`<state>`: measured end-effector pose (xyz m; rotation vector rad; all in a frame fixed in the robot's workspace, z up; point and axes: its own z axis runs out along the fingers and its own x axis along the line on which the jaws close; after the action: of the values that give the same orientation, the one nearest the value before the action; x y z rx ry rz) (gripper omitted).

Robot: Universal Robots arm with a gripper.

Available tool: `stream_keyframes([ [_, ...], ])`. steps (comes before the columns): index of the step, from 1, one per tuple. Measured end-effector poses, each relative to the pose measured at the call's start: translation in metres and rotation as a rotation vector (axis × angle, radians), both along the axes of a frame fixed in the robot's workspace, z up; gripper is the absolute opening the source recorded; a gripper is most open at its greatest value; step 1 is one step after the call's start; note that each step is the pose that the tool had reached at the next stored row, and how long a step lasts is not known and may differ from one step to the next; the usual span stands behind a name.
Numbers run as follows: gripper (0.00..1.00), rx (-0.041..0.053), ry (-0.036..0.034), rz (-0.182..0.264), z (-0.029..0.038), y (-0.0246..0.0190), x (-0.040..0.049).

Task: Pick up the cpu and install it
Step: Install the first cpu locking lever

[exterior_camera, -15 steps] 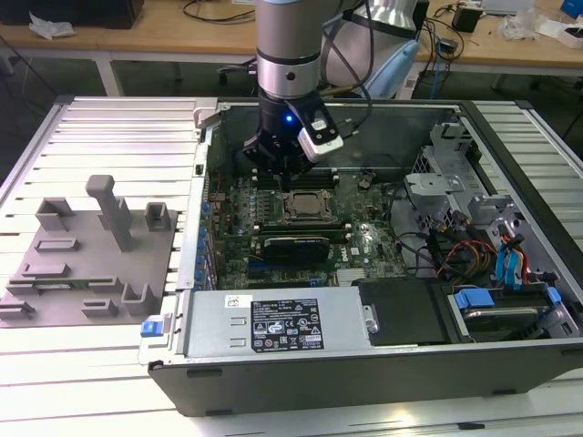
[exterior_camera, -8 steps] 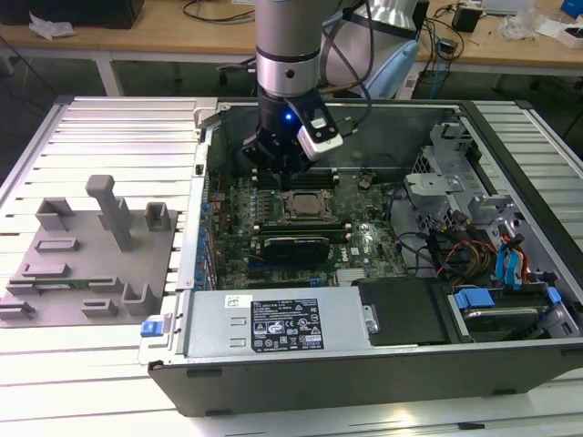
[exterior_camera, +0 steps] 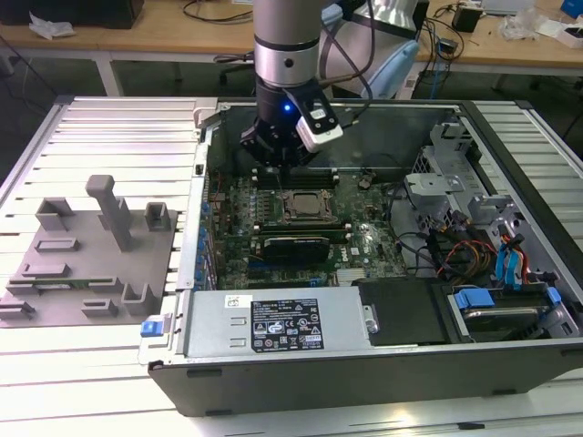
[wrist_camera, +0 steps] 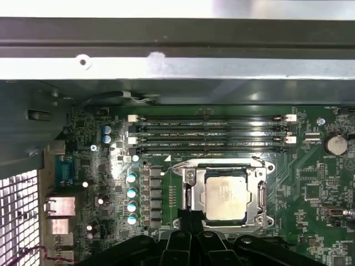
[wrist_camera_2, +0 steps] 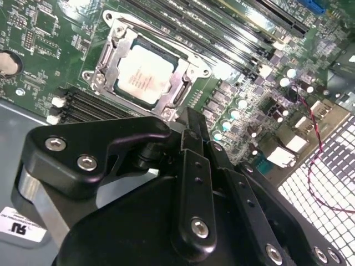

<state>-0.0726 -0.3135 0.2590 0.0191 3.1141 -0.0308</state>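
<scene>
An open computer case (exterior_camera: 364,364) lies flat on a slatted counter (exterior_camera: 109,137). The robot arm (exterior_camera: 286,45) reaches down into it, its gripper (wrist_camera_2: 191,124) hovering just above the green motherboard (wrist_camera: 310,188). The jaws are closed together and hold nothing. The cpu (wrist_camera: 224,198), silver top up, sits inside the metal-framed socket (wrist_camera: 188,176) beside the memory slots (wrist_camera: 211,133), just beyond the jaws' tips in both wrist views. A grey parts fixture (exterior_camera: 91,255) rests on the counter toward the exterior view's left edge.

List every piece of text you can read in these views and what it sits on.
Power supply label: print too small to read.
cpu: faint marking on its metal top, illegible.
White sticker: cut off at the edge, unreadable.
Nothing can be quoted with confidence.
</scene>
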Motion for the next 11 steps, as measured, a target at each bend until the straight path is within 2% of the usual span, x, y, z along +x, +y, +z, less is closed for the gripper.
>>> stream_keyframes([
  [3,0.11,0.0008,-0.0008,0.000,0.0000,0.0000,-0.0064],
  [5,0.11,0.0013,-0.0023,0.000,0.0000,0.0000,-0.0152],
  [8,0.11,0.0032,-0.0024,0.000,0.0000,0.0000,-0.0195],
  [11,0.11,0.0259,-0.0024,0.000,-0.0001,0.0000,-0.0216],
])
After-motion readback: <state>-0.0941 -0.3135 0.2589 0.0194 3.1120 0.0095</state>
